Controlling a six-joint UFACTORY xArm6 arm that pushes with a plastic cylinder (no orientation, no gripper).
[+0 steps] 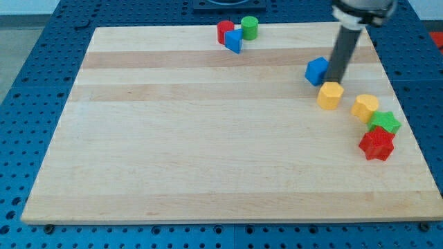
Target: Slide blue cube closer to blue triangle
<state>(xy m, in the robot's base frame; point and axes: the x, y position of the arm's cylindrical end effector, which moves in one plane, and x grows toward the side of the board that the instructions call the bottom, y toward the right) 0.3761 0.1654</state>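
The blue cube [316, 70] sits on the wooden board at the upper right. The blue triangle [234, 41] lies near the view's top centre, touching a red cylinder [224, 31] on its left and close to a green cylinder [250, 28] on its right. My tip [335, 82] is at the end of the dark rod, right beside the cube's right side, touching or nearly touching it, and just above a yellow hexagonal block [331, 95].
A second yellow block [365, 107], a green star [385, 122] and a red star [377, 144] cluster near the board's right edge [405, 124]. Blue perforated table surrounds the board.
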